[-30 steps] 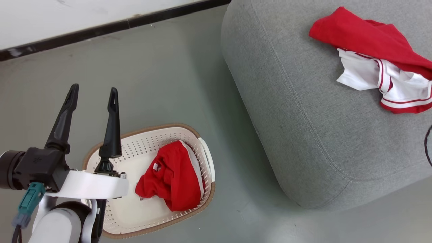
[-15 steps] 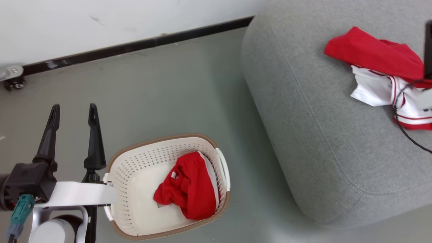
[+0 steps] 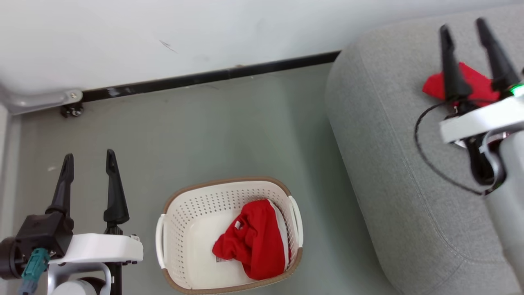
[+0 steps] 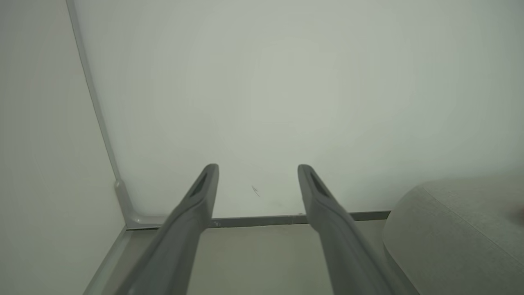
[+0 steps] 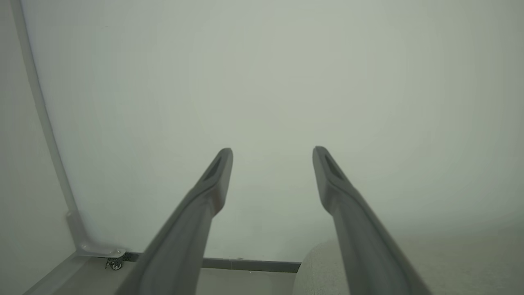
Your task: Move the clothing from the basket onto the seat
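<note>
The cream basket (image 3: pixel 192 213) with a brown rim stands on the floor at the bottom centre of the head view. One red piece of clothing (image 3: pixel 254 241) lies bunched against its right wall. Another red garment (image 3: pixel 475 84) lies on the grey seat (image 3: pixel 389 143) at the right, mostly hidden behind my right gripper (image 3: pixel 462 23), which is open above the seat. My left gripper (image 3: pixel 89 157) is open and empty over the floor, left of the basket. Both wrist views show spread fingers (image 4: pixel 204 180) (image 5: pixel 221 164) facing the white wall.
A white wall with a black skirting strip (image 3: pixel 213 76) runs across the back. A grey metal foot with a small castor (image 3: pixel 69 108) sits at the wall's left end. Grey-green floor (image 3: pixel 229 131) lies between basket, wall and seat.
The head view has swung, so basket and seat sit further right and lower. My right arm has come into view over the seat. Both grippers stay open; the basket garment has not moved.
</note>
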